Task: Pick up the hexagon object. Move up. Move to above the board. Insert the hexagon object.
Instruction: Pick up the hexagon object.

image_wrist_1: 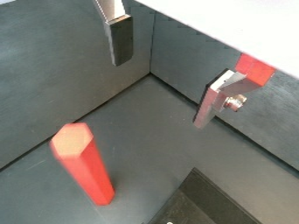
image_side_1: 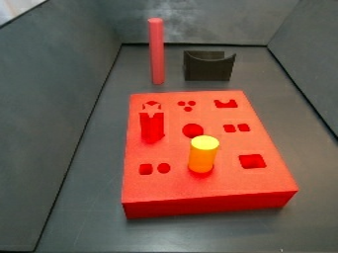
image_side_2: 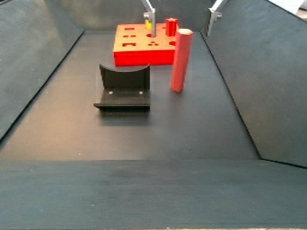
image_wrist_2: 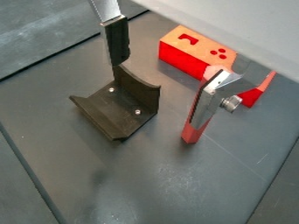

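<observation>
Wrist views: hexagon object (image_wrist_1: 82,164), plain matte red rod with flat faces and a faceted top, standing upright on the dark floor, long axis vertical. It stands below the gripper (image_wrist_1: 170,74) and off to one side, not between the fingers and touching neither. In a wrist view one finger (image_wrist_2: 215,94) overlaps part of it, but both ends show.

Gripper: two flat silver plates with dark pads, spread wide apart, nothing between them; raised clear of the floor. Only the fingertips (image_side_2: 149,17) show at the top edge of a side view, the arm cut off; the gripper is out of frame in the side view that looks across the slab.

Fixture (image_wrist_2: 119,105): dark L-shaped bracket with a curved back on a base plate, on the floor beneath the gripper, close beside the rod (image_side_2: 182,60).

Board (image_side_1: 205,148): thick bright red rectangular slab, small shaped holes in its top, lying beyond the rod from the gripper; partly cut off behind a finger in a wrist view (image_wrist_2: 193,50). A yellow-orange cylinder (image_side_1: 203,155) and a short red peg (image_side_1: 150,126) stand upright in it.

Floor (image_side_2: 132,135): dark grey, smooth, walled on the sides.
</observation>
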